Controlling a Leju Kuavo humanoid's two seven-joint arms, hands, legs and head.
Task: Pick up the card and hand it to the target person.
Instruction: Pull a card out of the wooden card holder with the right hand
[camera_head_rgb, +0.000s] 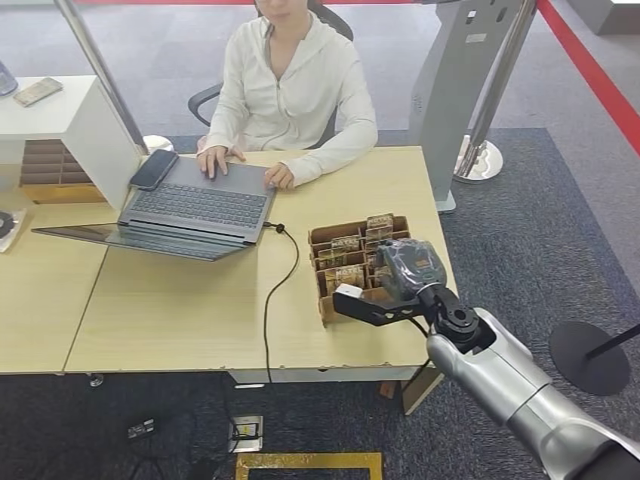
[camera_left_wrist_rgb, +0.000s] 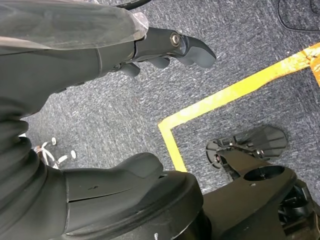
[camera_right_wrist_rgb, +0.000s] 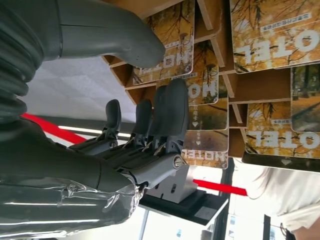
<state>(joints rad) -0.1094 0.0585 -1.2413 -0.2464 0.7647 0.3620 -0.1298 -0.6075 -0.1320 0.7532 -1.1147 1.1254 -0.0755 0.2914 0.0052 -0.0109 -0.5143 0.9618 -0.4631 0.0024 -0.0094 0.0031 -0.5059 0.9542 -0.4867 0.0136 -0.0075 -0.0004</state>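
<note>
A brown cardboard card box (camera_head_rgb: 326, 238) stands on the wooden desk (camera_head_rgb: 173, 310) near its right front corner, with several yellow "HOTEL" cards (camera_head_rgb: 348, 274) upright in its slots. My right hand (camera_head_rgb: 381, 303) hovers over the box's front rows, fingers stretched out to the left and nothing in it. In the right wrist view the thumb (camera_right_wrist_rgb: 124, 40) and the dark fingers (camera_right_wrist_rgb: 171, 112) lie apart just in front of the cards (camera_right_wrist_rgb: 264, 35), without closing on one. The person (camera_head_rgb: 290, 90) sits across the desk, both hands at a laptop. My left hand (camera_left_wrist_rgb: 75, 65) hangs over the carpet, holding nothing.
An open grey laptop (camera_head_rgb: 196, 208) with a phone (camera_head_rgb: 154, 169) beside it lies in front of the person. A black cable (camera_head_rgb: 273, 290) runs from it over the desk's front edge. A white shelf unit (camera_head_rgb: 68, 130) stands at the left, and a grey stand (camera_head_rgb: 460, 100) behind the desk's right end.
</note>
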